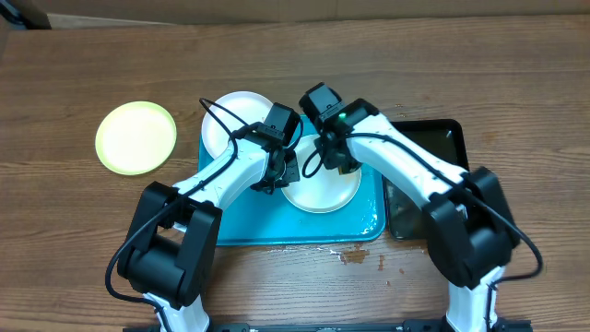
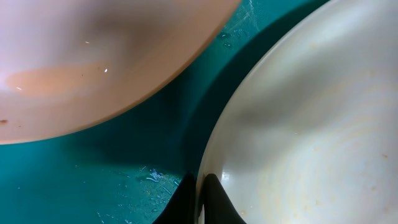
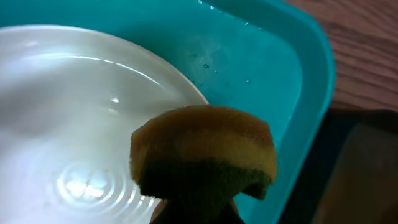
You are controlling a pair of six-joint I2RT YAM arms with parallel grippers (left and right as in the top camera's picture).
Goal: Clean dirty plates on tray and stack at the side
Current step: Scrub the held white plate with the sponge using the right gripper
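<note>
Wooden table (image 1: 74, 74), tray (image 1: 295, 227), sponge (image 3: 205, 146) over plate (image 3: 74, 118)

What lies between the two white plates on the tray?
A strip of wet tray floor separates the back plate from the front plate, clearest in the left wrist view; the left gripper pinches the front plate's rim.

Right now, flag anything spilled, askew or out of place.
Dark, wet-looking splotches lie on the wooden table just outside the turquoise tray, by its front rim near the right corner, as if liquid slopped over. Droplets also bead on the tray floor.
</note>
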